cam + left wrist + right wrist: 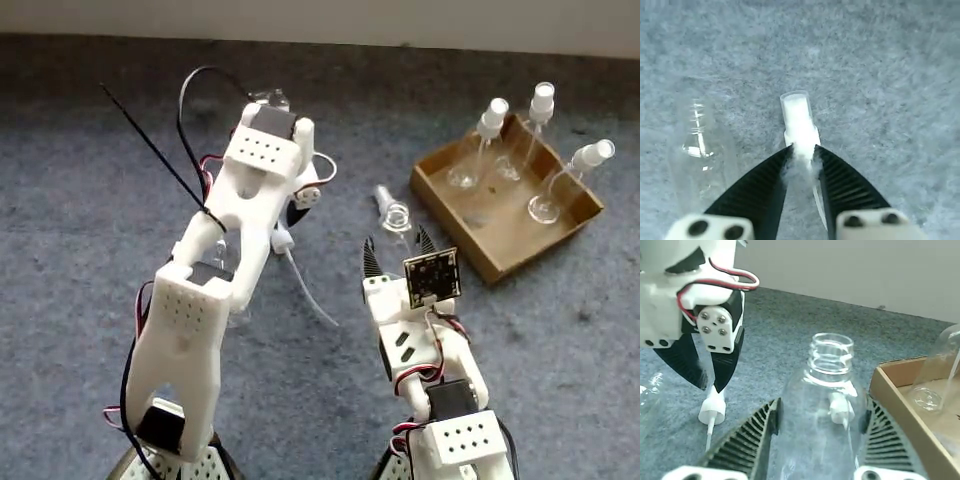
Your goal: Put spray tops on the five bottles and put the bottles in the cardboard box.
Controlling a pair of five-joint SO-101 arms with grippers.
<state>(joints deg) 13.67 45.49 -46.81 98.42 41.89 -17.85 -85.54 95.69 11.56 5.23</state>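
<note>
My left gripper [802, 152] is shut just above a white spray top [799, 120] whose head rests on the carpet. The high view has this gripper [290, 222] left of centre, with the spray top [283, 240] trailing its thin tube toward the front. My right gripper [822, 407] is shut on a clear, uncapped bottle [827, 385] that stands upright with its neck open. From above, that bottle [396, 214] sits between the right gripper's [395, 240] black fingers, just left of the cardboard box [452, 232]. Three capped bottles [490, 120] stand in the box.
Another clear bottle [697, 145] lies close beside the left gripper, partly under the left arm. The box wall [895, 410] is right next to the held bottle. The left gripper [710, 385] and the spray top [712, 407] below it are a short way from the right gripper.
</note>
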